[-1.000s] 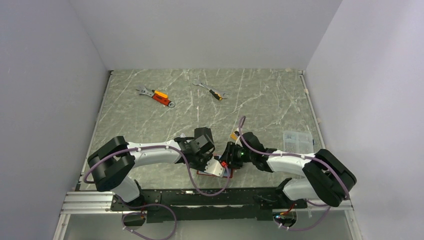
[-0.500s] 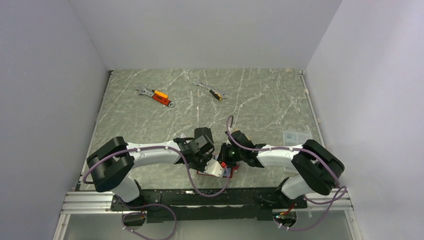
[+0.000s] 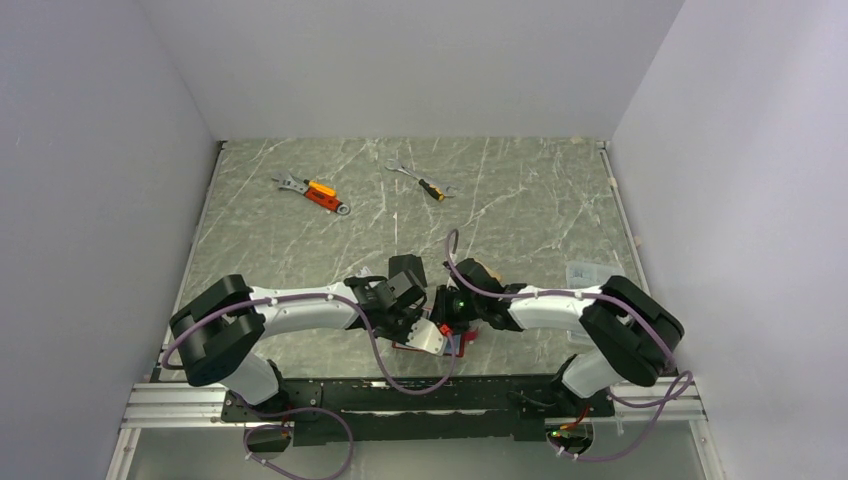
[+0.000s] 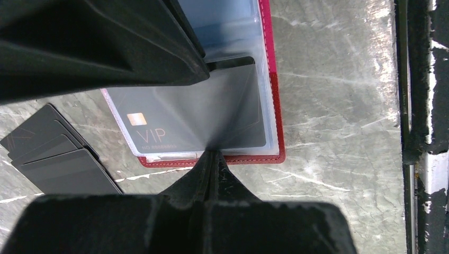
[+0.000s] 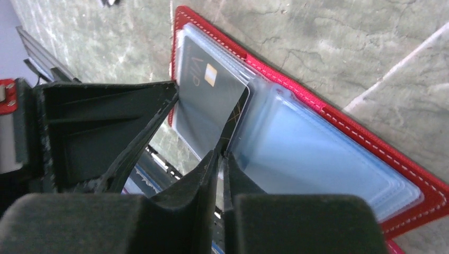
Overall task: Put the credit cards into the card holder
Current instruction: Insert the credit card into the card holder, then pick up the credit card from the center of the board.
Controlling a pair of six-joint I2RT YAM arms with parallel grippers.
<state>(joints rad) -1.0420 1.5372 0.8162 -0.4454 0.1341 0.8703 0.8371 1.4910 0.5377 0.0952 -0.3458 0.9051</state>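
The red card holder (image 4: pixel 275 106) (image 5: pixel 339 119) lies open near the table's front edge, its pale blue pockets (image 5: pixel 312 159) fanned out. A dark grey credit card (image 4: pixel 185 114) (image 5: pixel 209 100) marked VIP sits partly inside a pocket. My left gripper (image 4: pixel 212 153) (image 3: pixel 422 326) is shut on the edge of a clear pocket sleeve of the holder. My right gripper (image 5: pixel 222 152) (image 3: pixel 447 312) has its jaws a thin slit apart, with the card's corner at their tips. Several black credit cards (image 4: pixel 53 156) lie stacked on the table beside the holder.
Two wrenches (image 3: pixel 312 192) (image 3: pixel 425 185) lie at the back of the marble table. A clear plastic box (image 3: pixel 590 273) sits at the right. A metal rail (image 4: pixel 418 106) runs along the front edge, close to the holder.
My right arm has pushed left, in over the card holder towards the left gripper. The left arm has stayed where it was, still shut.
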